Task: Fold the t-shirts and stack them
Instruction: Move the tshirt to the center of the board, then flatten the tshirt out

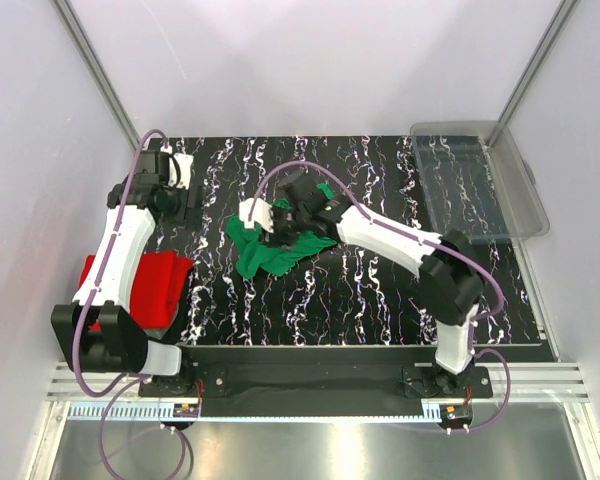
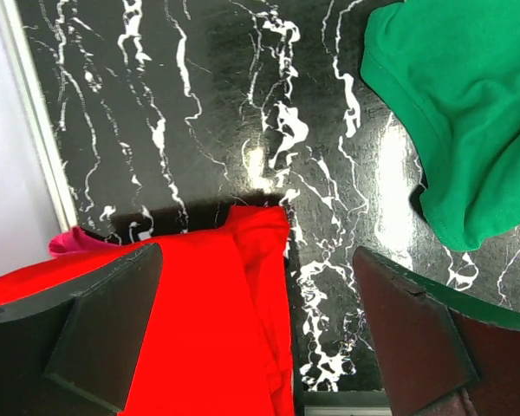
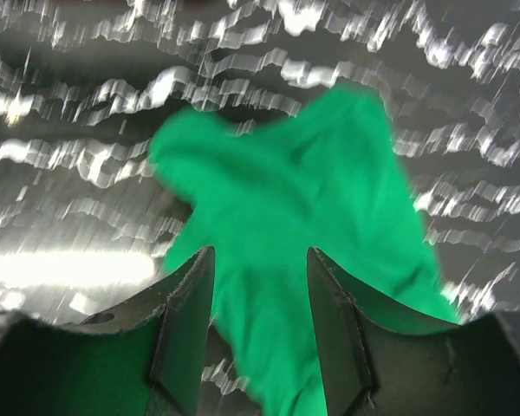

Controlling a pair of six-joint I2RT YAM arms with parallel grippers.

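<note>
Fingers [image 2: 104,334] of the left gripper [image 2: 260,342] are gaping wide, empty, above the red tee [image 2: 199,321], which the arm [image 1: 120,250] is partly hiding. The right gripper [image 3: 260,321] is straddling the green tee [image 3: 286,225] at centre; blur is hiding any grip. A bin [image 1: 480,185] is sitting far right.

The worktop [image 1: 380,290] is glossy black with white veining and throws back glare. The green tee [image 1: 270,250] is soft, matt, creased cloth. The red tee [image 1: 160,285], near left, is matt cloth too. The far-right bin [image 1: 455,126] is clear, smooth plastic.
</note>
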